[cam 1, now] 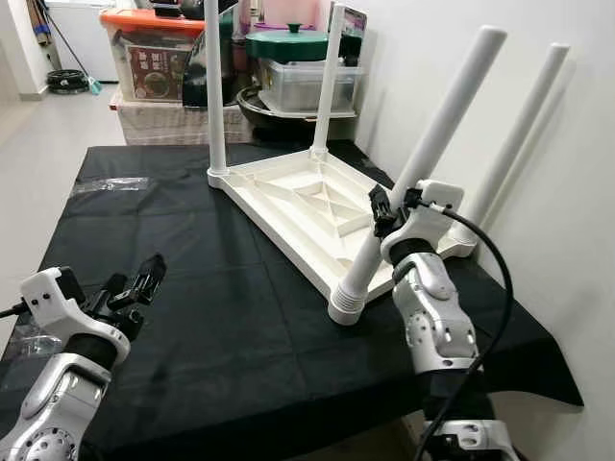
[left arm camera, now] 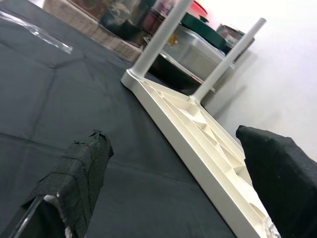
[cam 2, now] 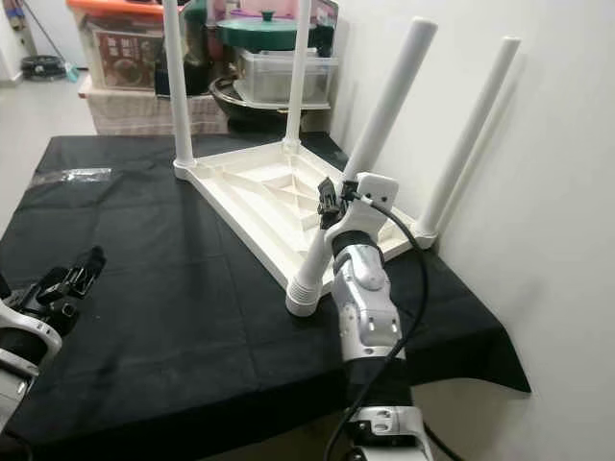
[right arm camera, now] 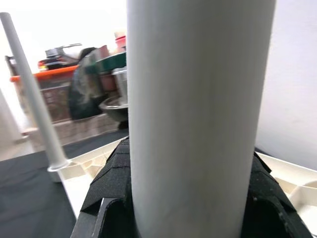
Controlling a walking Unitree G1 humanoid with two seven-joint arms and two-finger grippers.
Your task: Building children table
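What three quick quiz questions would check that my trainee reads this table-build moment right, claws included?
1. True or false: the white tabletop lies upside down on the black cloth with three legs fitted.
2. Which claw is closed on a leg? A) left claw B) right claw C) both
3. Fill in: the gripped near leg leans toward the ____ beside the table.

Key:
1. True; three legs stand fitted, the gripped near one is still being fitted.
2. B; the right claw's fingers wrap the near leg above its ribbed base, and the left claw hovers open over the cloth.
3. Wall.
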